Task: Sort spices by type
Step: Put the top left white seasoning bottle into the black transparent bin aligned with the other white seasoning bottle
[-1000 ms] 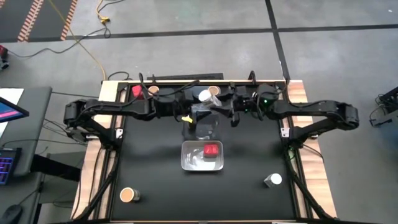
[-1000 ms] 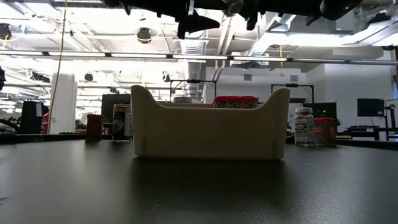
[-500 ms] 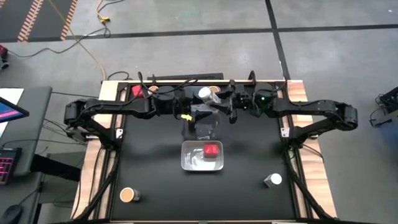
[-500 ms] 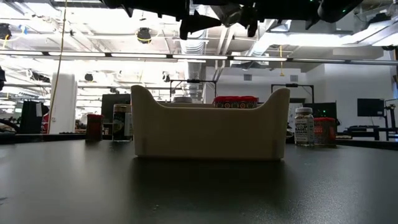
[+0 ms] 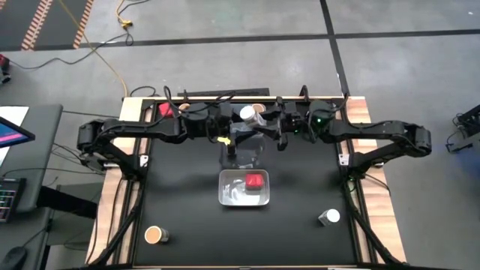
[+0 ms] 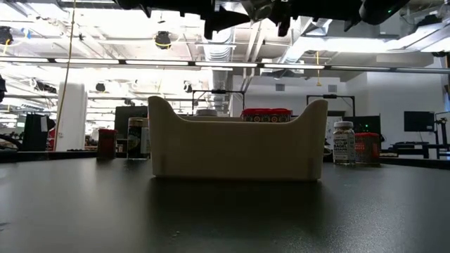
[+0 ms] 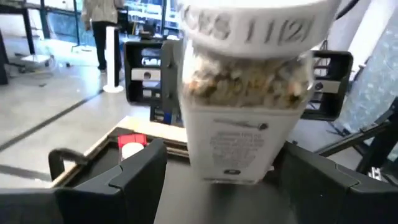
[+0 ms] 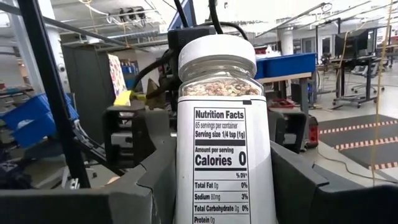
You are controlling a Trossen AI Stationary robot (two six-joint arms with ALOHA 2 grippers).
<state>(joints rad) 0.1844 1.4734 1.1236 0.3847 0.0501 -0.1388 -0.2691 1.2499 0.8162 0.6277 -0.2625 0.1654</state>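
The right gripper (image 8: 217, 186) clamps one white-topped spice jar (image 5: 247, 115), the left gripper open around it, raised at the table's (image 5: 187, 217) far edge, apparently mid-handover toward a bin (image 5: 225, 196).

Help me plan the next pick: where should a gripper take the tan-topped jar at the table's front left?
Around the body just under the round cap of the tan-topped jar, coming straight down: it seems to stand upright, nothing close beside it.

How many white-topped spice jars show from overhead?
2: one white-topped jar aloft at back centre, where left gripper meets right gripper; another standing front right. The arms may hide more.
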